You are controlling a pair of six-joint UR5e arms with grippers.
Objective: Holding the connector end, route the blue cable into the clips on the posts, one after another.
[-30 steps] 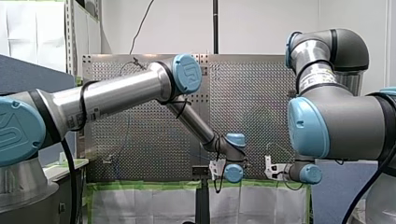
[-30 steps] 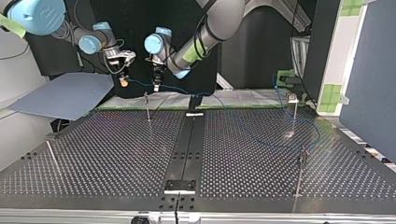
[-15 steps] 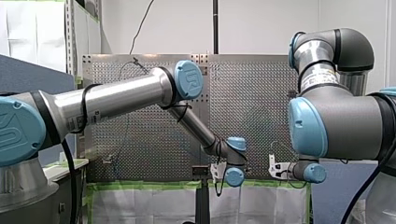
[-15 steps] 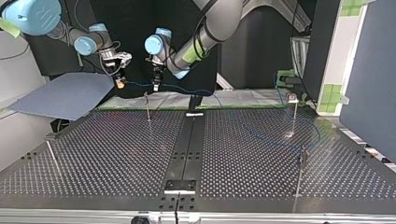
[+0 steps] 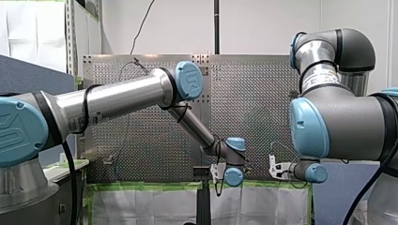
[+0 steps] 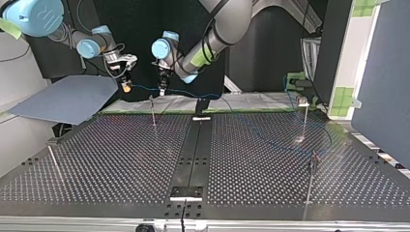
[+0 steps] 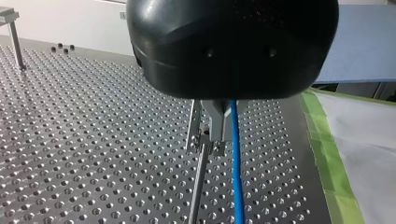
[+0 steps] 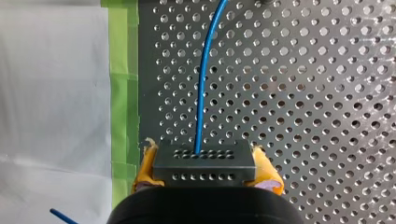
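Perforated metal plate covers the table (image 6: 251,159), dull grey and dotted with even rows of round holes, with green tape (image 8: 123,93) and a white sheet (image 8: 56,93) along its edge. A thin steel post (image 6: 153,110) stands upright near that edge, with a small metal clip (image 7: 201,133) on top. Three more posts stand well apart from it.

My left arm (image 5: 117,96) stretches its silver upper tube out almost level. It bends at a blue-capped elbow and slopes down to a wrist above the post. My right arm (image 5: 338,122) is folded close, its wrist low beside the left one.

The left gripper (image 7: 229,119) has a rounded black housing and hangs just above the post's top. Its metal fingers (image 7: 218,122) are closed in on the blue cable (image 7: 236,177), with no gap wider than the cable. There the cable runs just beside the clip; I cannot tell whether they touch.

The right gripper (image 6: 126,86) hovers beside the post, higher than its top. Its yellow pads (image 8: 145,170) are clamped on the connector (image 8: 204,163), a dark rectangular block with two rows of small holes. The smooth, round cable leaves the block's face and spans to the left gripper. It then trails past the post and sags towards the table.
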